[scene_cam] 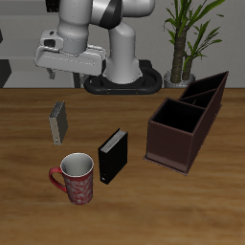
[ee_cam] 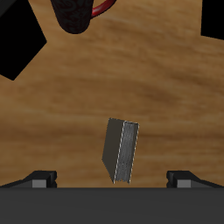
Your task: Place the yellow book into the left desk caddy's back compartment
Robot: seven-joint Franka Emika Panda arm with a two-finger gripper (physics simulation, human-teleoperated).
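Note:
The yellow book (scene_cam: 59,122) is a small thin grey book with a tan edge, standing upright on the wooden table. In the wrist view the yellow book (ee_cam: 121,150) shows between and ahead of my fingertips. My gripper (scene_cam: 69,67) hangs well above it and slightly farther back, open, with nothing in it. In the wrist view the gripper (ee_cam: 112,180) has its fingers (ee_cam: 40,179) spread wide. The left desk caddy (scene_cam: 172,151) is a dark brown box with open-topped compartments, standing across the table from the book.
A thicker black book (scene_cam: 113,156) stands upright between the yellow book and the caddy, nearer the front edge. A red patterned mug (scene_cam: 75,178) sits close to the front edge, and the mug (ee_cam: 77,13) also shows in the wrist view. A potted plant (scene_cam: 184,38) stands behind the table.

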